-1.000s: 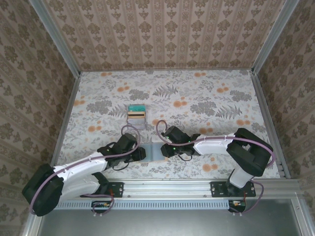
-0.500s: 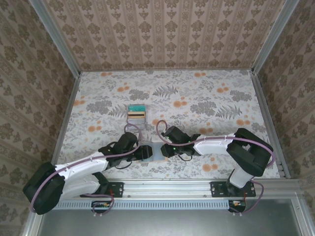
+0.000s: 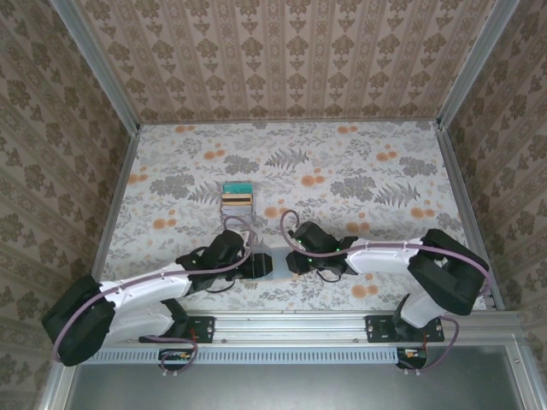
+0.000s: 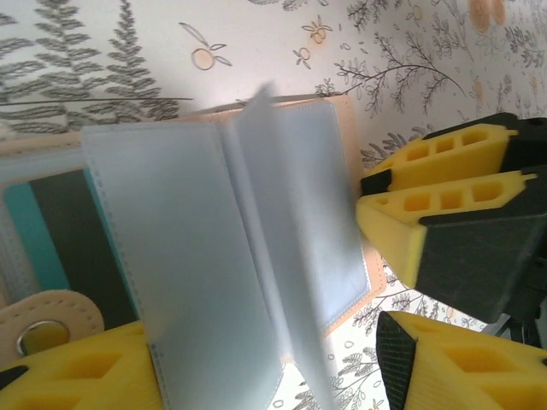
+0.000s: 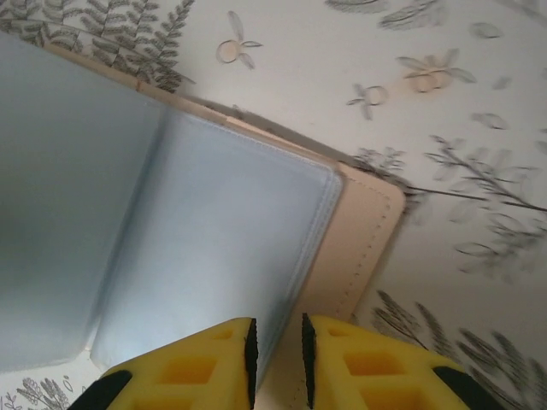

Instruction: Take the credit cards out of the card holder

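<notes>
Two jointed arms, the white-shelled left arm (image 3: 141, 289) and right arm (image 3: 380, 254), have black joints and black bases bolted to the aluminium rail (image 3: 291, 325). Lilac cables loop beyond it. The blocky yellow fingers (image 5: 363, 363) have rectangular hollows, and there is possibly a green light.

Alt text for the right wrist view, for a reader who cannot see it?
The right gripper, its yellow fingers nearly together, is over the near edge of the open card holder, where a grey-blue sleeve meets the tan cover. The holder lies spread flat on the floral-patterned table.
</notes>
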